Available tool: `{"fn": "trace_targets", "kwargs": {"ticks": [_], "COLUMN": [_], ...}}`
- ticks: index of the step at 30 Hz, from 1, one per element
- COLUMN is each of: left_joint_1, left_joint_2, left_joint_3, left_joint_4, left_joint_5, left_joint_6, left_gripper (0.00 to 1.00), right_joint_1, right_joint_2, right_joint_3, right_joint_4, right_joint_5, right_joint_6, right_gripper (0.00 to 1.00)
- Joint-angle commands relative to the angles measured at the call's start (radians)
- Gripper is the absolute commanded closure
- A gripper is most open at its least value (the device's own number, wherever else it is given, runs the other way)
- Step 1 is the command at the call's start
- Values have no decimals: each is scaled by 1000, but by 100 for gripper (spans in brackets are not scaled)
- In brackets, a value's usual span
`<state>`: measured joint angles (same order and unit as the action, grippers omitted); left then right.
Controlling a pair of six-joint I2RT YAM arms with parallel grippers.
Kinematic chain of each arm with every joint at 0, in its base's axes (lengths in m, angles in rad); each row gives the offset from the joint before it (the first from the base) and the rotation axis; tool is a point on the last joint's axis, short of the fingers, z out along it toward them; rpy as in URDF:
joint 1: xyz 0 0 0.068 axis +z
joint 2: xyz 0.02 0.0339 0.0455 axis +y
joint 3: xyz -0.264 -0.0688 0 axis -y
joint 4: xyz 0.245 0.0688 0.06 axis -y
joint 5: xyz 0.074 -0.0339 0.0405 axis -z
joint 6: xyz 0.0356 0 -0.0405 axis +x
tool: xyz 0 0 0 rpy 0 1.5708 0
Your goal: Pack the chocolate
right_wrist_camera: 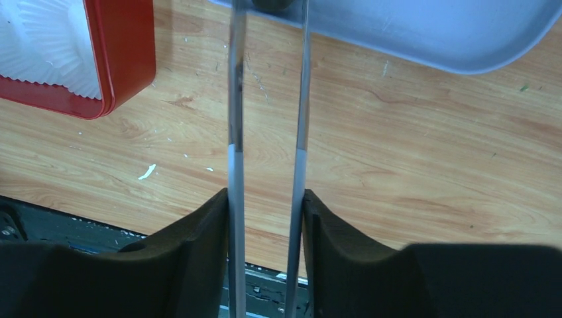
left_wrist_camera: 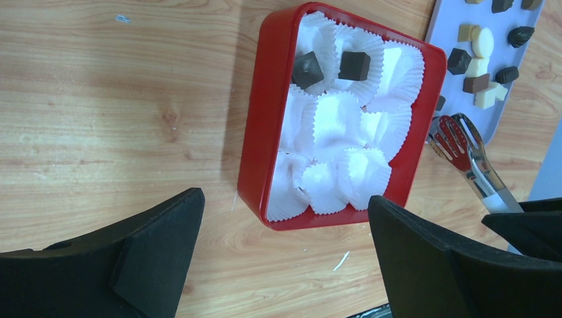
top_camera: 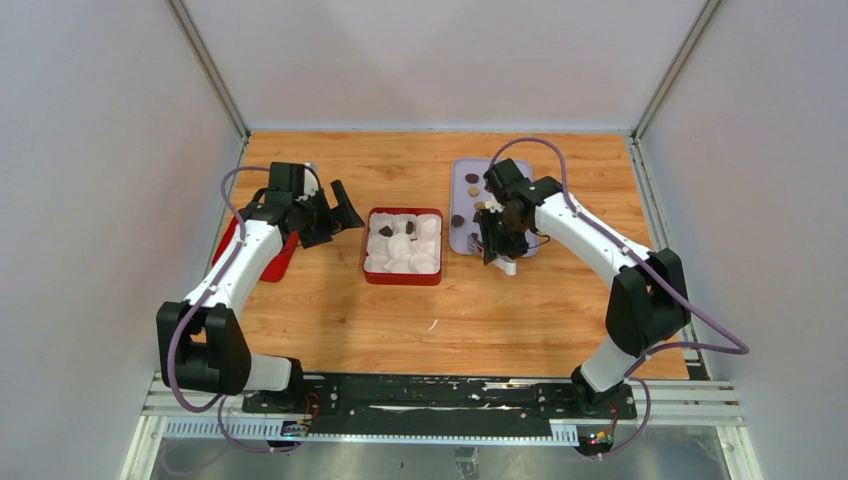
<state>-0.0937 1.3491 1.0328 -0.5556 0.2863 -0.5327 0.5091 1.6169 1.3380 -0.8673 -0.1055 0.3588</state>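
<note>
At centre right of the frame, the right gripper [right_wrist_camera: 266, 205] is clasping metal tongs [right_wrist_camera: 235, 132] at the lavender tray [left_wrist_camera: 450, 26] edge, where most chocolate [left_wrist_camera: 482, 41] is lying; two dark pieces [left_wrist_camera: 308, 69] are sitting in the red box [left_wrist_camera: 255, 132]. The left gripper [left_wrist_camera: 285, 202] is hovering wide open.

chocolate [left_wrist_camera: 356, 65] | two dark pieces (in cups [left_wrist_camera: 338, 122]); rest on tray [top_camera: 465, 238]

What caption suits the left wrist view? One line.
Open left pincer facing red box, two dark chocolates in its paper cups, tongs beside it.

Glossy red box [left_wrist_camera: 263, 119], crimped paper cups [left_wrist_camera: 338, 122], matt wood-grain table [left_wrist_camera: 119, 99], seemingly metal tongs [right_wrist_camera: 235, 99]
</note>
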Motion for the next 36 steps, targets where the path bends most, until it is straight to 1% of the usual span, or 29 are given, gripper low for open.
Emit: {"fn": "trace_targets", "kwargs": {"ticks": [1,4,7,12,13,14,18,21,25,29,33,36], "left_joint_1": [5,4,5,5,5,5,4,5,5,5,5,4], "left_joint_2": [3,9,14,16,15,16,14,11,10,2,-10,-21], "left_joint_3": [5,13,18,21,20,18,13,7,5,2,-7,-15], "left_joint_4": [2,0,0,-1,0,0,3,11,14,11,7,4], "left_joint_5": [10,14,15,14,12,11,8,8,10,7,1,-2], "left_joint_6": [6,7,8,8,8,8,7,5,3,4,5,5], "left_gripper": [0,0,0,0,0,0,0,0,0,0,0,0], "right_joint_1": [-9,-9,-9,-9,-10,-9,1,38,115,154,167,169], "right_joint_2": [20,21,22,-2,-9,-16,-20,2,92,165,230,253], "right_joint_3": [42,53,69,109,122,133,203,272,391,460,495,486], "right_joint_4": [-20,-21,-32,-65,-69,-71,-70,-65,-99,-104,-119,-114], "right_joint_5": [-7,-4,7,46,48,47,7,-14,12,12,9,24], "right_joint_6": [-14,-14,-18,-19,-18,-18,-13,-26,-67,-78,-72,-60], "right_gripper": [60,73,82,93,98,100,100,100,100,99,97,95]}}
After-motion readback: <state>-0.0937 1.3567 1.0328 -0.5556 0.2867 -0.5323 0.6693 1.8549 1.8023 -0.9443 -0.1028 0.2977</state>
